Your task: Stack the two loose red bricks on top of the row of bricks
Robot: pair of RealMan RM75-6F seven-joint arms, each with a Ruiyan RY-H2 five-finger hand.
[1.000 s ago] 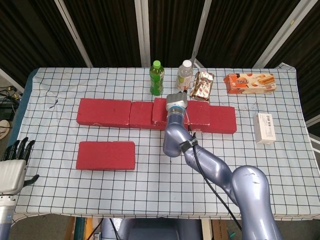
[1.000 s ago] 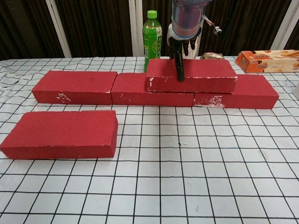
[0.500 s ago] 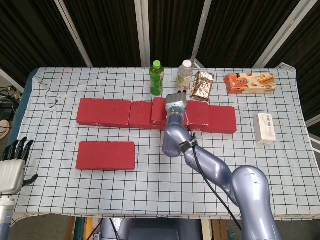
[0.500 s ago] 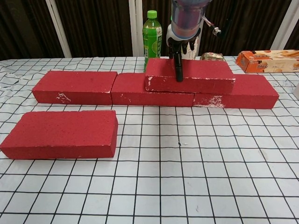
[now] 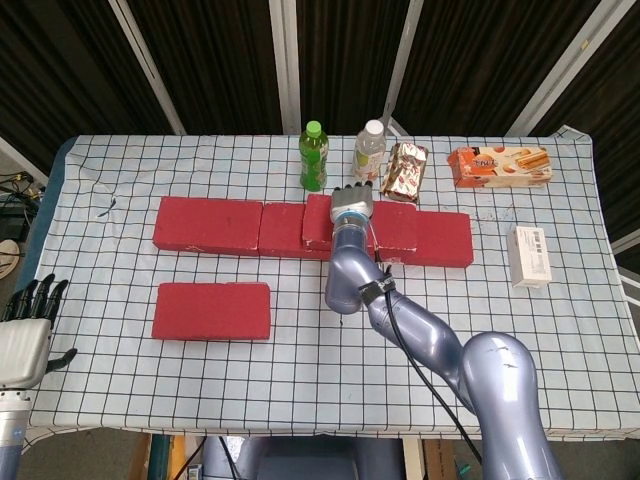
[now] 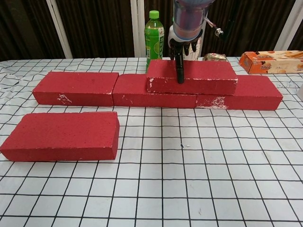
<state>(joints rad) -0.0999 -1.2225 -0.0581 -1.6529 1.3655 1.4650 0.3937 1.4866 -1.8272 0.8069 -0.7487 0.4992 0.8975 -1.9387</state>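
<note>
Five red bricks were visible. Nearest lay one loose brick (image 6: 61, 135) flat on the checked table (image 5: 300, 380); behind it three bricks formed the row (image 6: 118, 89), and a stacked brick (image 6: 191, 77) sat on the row, spanning the middle and right bricks. Beyond stood two bottles, one green (image 6: 154, 32) and one clear (image 5: 369, 149), with a snack packet (image 5: 406, 170), a biscuit box (image 5: 499, 165) and a white box (image 5: 529, 256).

The right hand (image 5: 352, 203) touched the stacked brick, a dark finger (image 6: 179, 66) pressed on its top. Over the preceding second that brick had shifted slightly leftward.

Only the head view showed the left hand (image 5: 24, 330), empty with fingers apart, at the table's near-left edge.
</note>
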